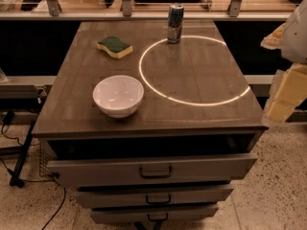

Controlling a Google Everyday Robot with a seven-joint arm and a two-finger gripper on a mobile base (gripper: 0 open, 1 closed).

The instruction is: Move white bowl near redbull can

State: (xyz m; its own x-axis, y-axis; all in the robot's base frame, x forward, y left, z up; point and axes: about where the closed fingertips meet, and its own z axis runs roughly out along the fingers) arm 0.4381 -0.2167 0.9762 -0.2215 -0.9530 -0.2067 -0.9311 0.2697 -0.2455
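Observation:
The white bowl (118, 96) stands upright and empty on the front left part of the cabinet top (201, 75). The redbull can (175, 23), blue and silver, stands upright at the back of the top, on the far rim of a bright ring of light. My gripper (282, 97) hangs at the right edge of the view, beyond the cabinet's right side, well apart from the bowl and the can. It holds nothing that I can see.
A green and yellow sponge (114, 47) lies at the back left of the top. The top drawer (153, 169) is pulled partly open below the front edge. Cables (19, 152) lie on the floor at the left. A rail (144, 14) runs behind the cabinet.

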